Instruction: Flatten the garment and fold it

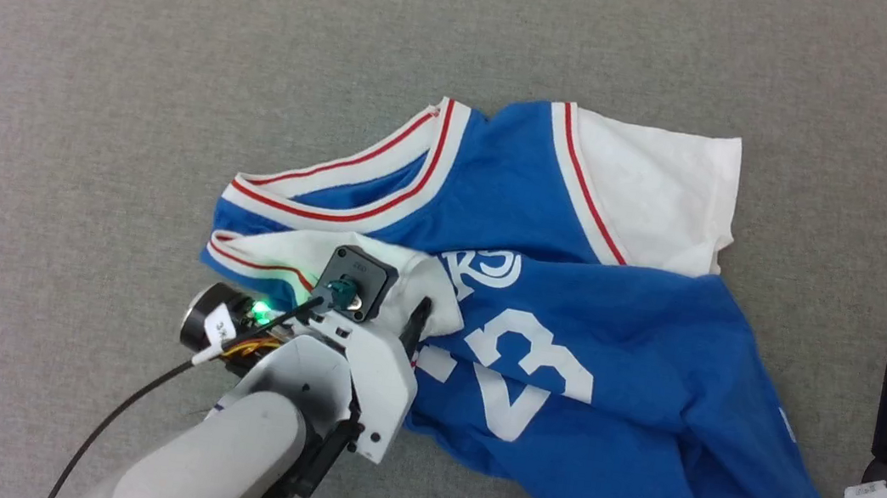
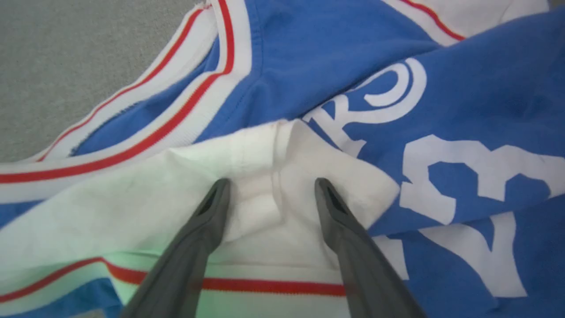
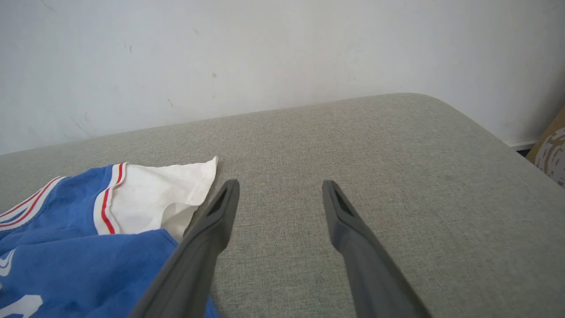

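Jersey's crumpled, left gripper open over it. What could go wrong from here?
1. The left gripper stands open over the white sleeve folded onto the jersey; closing here may also pinch the layers beneath and drag the whole bunch.
2. The right gripper is open, off the cloth; with nothing pinning it, a pull could slide the jersey across the grey surface.

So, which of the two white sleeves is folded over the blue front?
The white sleeve under the left gripper: it lies folded onto the printed chest. The other sleeve lies spread flat.
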Robot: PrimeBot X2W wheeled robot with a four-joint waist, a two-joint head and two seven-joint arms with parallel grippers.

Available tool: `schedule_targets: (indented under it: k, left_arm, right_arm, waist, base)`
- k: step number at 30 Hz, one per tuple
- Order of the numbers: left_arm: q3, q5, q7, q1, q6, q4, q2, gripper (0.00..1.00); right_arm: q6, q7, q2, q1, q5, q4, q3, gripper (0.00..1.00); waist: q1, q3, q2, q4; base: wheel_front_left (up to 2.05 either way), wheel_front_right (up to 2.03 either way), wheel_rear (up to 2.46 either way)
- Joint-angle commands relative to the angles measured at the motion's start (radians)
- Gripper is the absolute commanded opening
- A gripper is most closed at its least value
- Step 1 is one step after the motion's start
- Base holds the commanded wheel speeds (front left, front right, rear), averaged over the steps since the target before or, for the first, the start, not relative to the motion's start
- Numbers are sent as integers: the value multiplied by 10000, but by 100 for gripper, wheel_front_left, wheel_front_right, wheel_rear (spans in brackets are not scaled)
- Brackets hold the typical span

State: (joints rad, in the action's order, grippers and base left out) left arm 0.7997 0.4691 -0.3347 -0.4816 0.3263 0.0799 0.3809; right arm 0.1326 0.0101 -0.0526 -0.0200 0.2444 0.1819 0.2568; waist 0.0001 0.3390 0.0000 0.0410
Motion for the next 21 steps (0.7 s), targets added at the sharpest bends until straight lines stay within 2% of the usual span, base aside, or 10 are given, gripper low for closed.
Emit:
schedule_targets:
  k: [1,5,6,7,8,9,16,21]
  left_arm:
    - [17,-7,-14,-135,-36,102,-6,100]
    - [72,10,51,-200,-85,546,-104,100]
    - [55,39,101,-206,-85,612,-142,93]
    - [14,71,196,-209,-73,650,-181,45]
    - [-35,94,320,-222,-68,672,-215,11]
    - [-83,116,444,-235,-65,680,-245,0]
    - [-472,325,1186,-187,12,319,-312,0]
    - [-1223,928,1926,280,218,-869,-318,0]
  right_arm:
    - [-19,58,24,148,29,3,19,100]
    - [-19,84,24,244,34,-54,13,100]
    - [-19,90,24,264,28,-65,19,100]
    - [-19,94,24,277,20,-75,27,100]
    - [-19,98,24,285,13,-85,36,100]
    - [-19,102,24,283,6,-95,50,100]
    - [-19,101,24,207,-18,-205,35,100]
    - [-19,100,24,79,-16,-309,-15,100]
  waist:
    - [-1,65,0,-46]
    - [-1,130,0,-48]
    - [-1,128,0,-39]
    - [-1,122,0,-28]
    - [-1,109,0,-13]
    - [-1,88,0,10]
    - [-1,-272,0,182]
    - [-1,-692,0,266]
  base:
    - [0,0,0]
    - [0,0,0]
    - [0,0,0]
    - [0,0,0]
    - [0,0,0]
    - [0,0,0]
    - [0,0,0]
    - [0,0,0]
